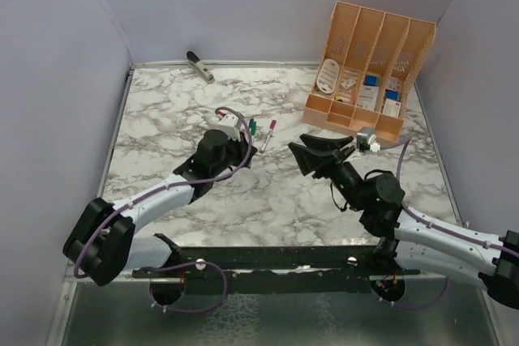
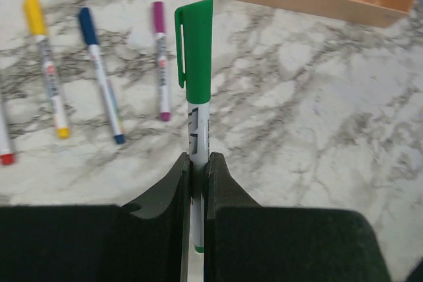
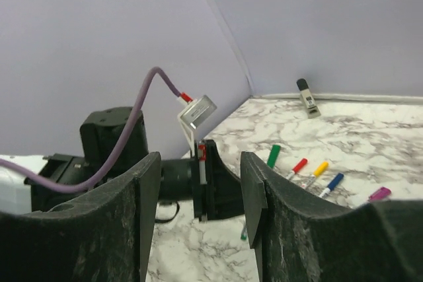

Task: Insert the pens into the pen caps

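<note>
"On the marble table (image 1: 162, 119), which pen did you have?"

"The green pen (image 2: 198, 130). My left gripper (image 2: 198, 160) was closed right down on its white barrel, one finger pressed to each side. In my left wrist camera the pen pointed to twelve o'clock. Its green cap (image 2: 197, 44) sat on the far end with the clip to the left. The pen's green tail showed down between my fingers."

"And the others?"

"They lay flat on the marble between nine and eleven o'clock of that grip, side by side and apart from one another. Nearest was the purple pen (image 2: 160, 64), then the blue pen (image 2: 100, 77), then the yellow pen (image 2: 47, 70). Each wore a cap of its own colour on the end away from me. Of the red pen (image 2: 5, 156) I saw only a tip, at nine o'clock on the picture's edge."

"What was your other arm doing?"

"My right gripper (image 3: 199, 156) held nothing. Its fingers stood half open and faced the left gripper, toward nine o'clock in the overhead view. The two grippers were near each other but not touching."

"Anything else on the table?"

"A peach organizer (image 1: 369, 62) stood at one o'clock from the table's middle, by the back right corner. A grey tool (image 1: 199, 66) lay at eleven o'clock near the back wall, well apart from the pens."
</note>
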### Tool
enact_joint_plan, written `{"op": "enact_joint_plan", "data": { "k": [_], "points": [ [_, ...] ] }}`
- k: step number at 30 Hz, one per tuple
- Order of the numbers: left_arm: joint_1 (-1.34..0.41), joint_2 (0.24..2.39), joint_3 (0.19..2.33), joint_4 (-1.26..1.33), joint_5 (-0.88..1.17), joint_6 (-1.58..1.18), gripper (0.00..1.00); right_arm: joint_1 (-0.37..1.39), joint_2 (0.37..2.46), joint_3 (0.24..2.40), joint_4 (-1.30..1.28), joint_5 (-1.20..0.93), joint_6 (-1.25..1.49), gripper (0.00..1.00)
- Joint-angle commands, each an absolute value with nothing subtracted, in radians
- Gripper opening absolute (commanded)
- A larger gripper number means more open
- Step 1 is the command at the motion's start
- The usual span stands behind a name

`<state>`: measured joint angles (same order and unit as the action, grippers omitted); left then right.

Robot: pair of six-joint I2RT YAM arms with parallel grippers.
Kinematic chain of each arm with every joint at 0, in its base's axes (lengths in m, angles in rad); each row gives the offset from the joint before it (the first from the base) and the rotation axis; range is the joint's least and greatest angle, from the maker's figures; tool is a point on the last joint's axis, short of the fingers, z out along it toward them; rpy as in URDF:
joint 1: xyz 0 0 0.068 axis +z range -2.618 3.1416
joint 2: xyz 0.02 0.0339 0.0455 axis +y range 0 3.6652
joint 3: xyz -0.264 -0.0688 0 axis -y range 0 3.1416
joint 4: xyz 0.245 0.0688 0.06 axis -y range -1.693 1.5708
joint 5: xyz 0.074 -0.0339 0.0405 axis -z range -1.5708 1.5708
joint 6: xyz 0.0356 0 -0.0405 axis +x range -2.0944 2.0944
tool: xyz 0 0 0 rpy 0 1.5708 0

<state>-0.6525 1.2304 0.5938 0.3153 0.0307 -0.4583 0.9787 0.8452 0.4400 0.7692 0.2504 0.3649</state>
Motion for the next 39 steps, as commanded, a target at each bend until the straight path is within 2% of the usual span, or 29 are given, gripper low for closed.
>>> {"op": "enact_joint_plan", "data": {
  "k": [1,10,13,18,28,33,39],
  "points": [
    [-0.511,1.341,0.706,0.143,-0.002,-0.351,0.00,0.982,0.798,0.410,0.648,0.344,0.355,0.51],
    [-0.231,1.559,0.902,-0.047,0.018,-0.259,0.00,0.981,0.784,0.408,0.574,0.380,0.352,0.50],
    [-0.179,1.619,0.950,-0.065,0.038,-0.246,0.00,0.982,0.807,0.437,0.494,0.469,0.369,0.50],
    [-0.150,1.752,1.055,-0.098,0.103,-0.208,0.00,0.980,0.841,0.483,0.340,0.672,0.406,0.51],
    [-0.150,1.907,1.165,-0.146,0.101,-0.192,0.01,0.979,0.781,0.450,0.344,0.733,0.400,0.51],
    [-0.150,1.912,1.150,-0.138,0.106,-0.205,0.35,0.979,0.783,0.440,0.368,0.730,0.404,0.51],
    [-0.150,1.894,1.143,-0.130,0.113,-0.214,0.54,0.979,0.786,0.442,0.378,0.740,0.395,0.50]
  ]
}}
